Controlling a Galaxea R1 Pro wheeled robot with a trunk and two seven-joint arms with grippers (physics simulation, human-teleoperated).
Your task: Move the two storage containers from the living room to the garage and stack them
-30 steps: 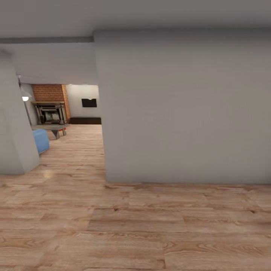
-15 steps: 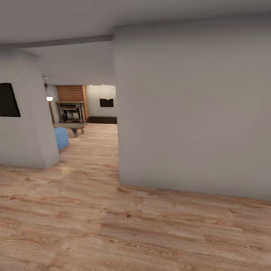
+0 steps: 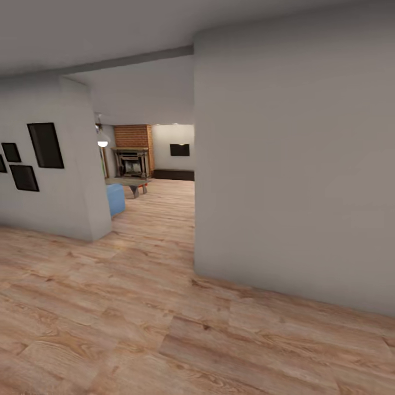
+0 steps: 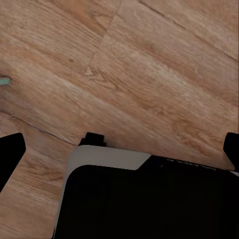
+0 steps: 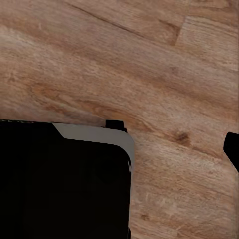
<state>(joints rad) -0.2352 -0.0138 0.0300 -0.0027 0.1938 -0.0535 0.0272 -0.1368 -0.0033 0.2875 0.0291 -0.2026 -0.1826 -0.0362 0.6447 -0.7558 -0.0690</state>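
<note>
The storage containers are out of view. Far ahead in the head view, through a gap between two grey walls, lies the living room with its red brick fireplace (image 3: 133,144) and black wall TV (image 3: 179,149). A tiny red patch (image 3: 144,185) sits by a low table there, too small to identify. My left gripper (image 4: 119,147) hangs open over the wood planks, one black fingertip (image 4: 11,152) at each side, nothing between them. My right gripper (image 5: 122,149) looks open too, with one fingertip (image 5: 233,148) showing and the other hidden by my black base.
A big grey wall block (image 3: 296,164) stands close at right. A grey wall with black picture frames (image 3: 45,145) stands at left, its corner near a blue seat (image 3: 115,198). A low table (image 3: 129,181) and a lamp (image 3: 102,144) sit beyond. Light wood floor (image 3: 137,307) runs between.
The whole head view has swung left: the right wall block slid rightwards in the picture, the left wall with its frames came into sight, and the living room opening moved toward the centre.
</note>
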